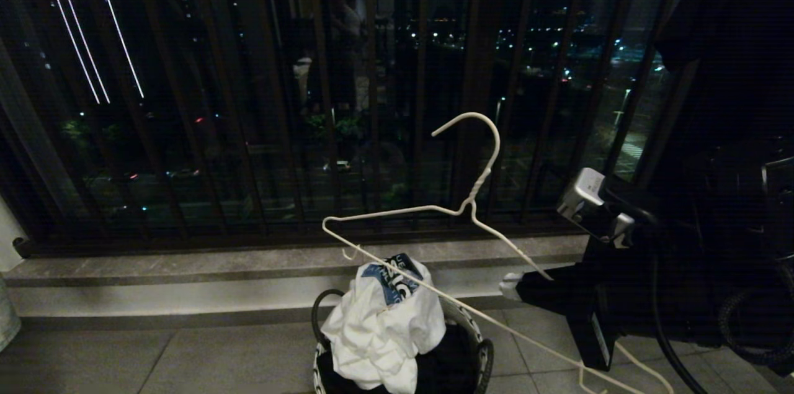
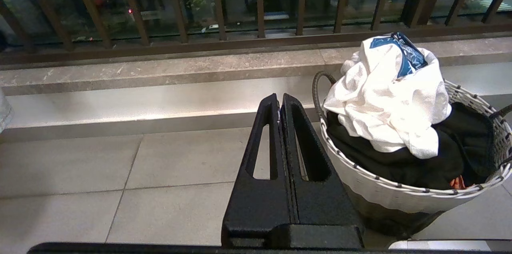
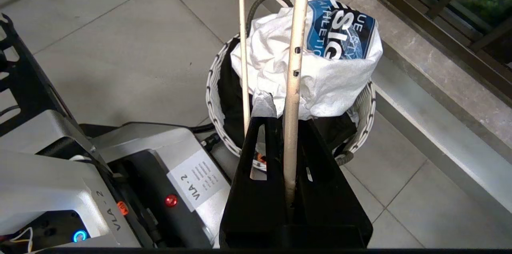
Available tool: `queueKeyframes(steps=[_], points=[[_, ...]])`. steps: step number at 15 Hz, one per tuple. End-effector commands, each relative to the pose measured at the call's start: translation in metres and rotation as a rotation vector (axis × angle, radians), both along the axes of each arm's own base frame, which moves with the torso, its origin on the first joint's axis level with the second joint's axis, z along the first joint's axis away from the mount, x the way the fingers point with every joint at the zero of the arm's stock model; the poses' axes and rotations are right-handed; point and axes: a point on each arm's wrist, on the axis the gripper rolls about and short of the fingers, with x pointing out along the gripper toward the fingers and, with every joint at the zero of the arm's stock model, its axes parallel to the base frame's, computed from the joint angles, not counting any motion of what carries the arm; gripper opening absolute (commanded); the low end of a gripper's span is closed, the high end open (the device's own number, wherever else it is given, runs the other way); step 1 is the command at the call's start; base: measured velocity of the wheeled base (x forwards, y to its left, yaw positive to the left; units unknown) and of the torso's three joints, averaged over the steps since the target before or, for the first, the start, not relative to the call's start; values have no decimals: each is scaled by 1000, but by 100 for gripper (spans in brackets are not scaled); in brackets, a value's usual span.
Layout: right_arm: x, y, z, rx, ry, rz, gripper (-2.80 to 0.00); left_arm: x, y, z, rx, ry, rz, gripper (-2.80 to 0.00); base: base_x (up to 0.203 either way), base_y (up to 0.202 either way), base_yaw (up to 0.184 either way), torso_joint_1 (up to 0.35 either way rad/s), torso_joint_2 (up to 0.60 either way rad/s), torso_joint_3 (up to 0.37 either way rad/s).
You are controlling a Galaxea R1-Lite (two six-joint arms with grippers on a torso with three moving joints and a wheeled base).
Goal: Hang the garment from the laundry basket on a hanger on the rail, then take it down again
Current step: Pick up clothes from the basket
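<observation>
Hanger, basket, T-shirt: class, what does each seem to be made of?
Hanger: thin white-coated wire, seemingly metal; twisted neck. Laundry basket: white woven strips, probably plastic or cord; black stitch-like dots. T-shirt: soft white knit, likely cotton; crumpled folds, printed blue graphic.

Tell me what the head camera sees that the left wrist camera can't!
Only the head view shows the white wire hanger, held by the right pincer above the basket. Only the left wrist view shows the left pincer, shut and empty, low over the floor tiles. Both show the white T-shirt piled in the laundry basket, over a black garment.
</observation>
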Motion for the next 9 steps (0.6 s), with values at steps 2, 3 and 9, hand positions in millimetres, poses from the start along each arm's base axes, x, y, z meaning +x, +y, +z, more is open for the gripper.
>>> queueKeyframes(steps=[2, 3, 9], points=[[-2, -1, 3, 8, -11, 1, -280, 0, 0, 0, 0, 2, 0, -280, 0, 0, 0, 0, 0, 0], [-3, -2, 5, 14, -18, 1, -280, 0, 0, 0, 0, 2, 0, -280, 0, 0, 0, 0, 0, 0], [-2, -4, 6, 16, -21, -10, -280, 0, 0, 0, 0, 0, 0, -280, 0, 0, 0, 0, 0, 0]])
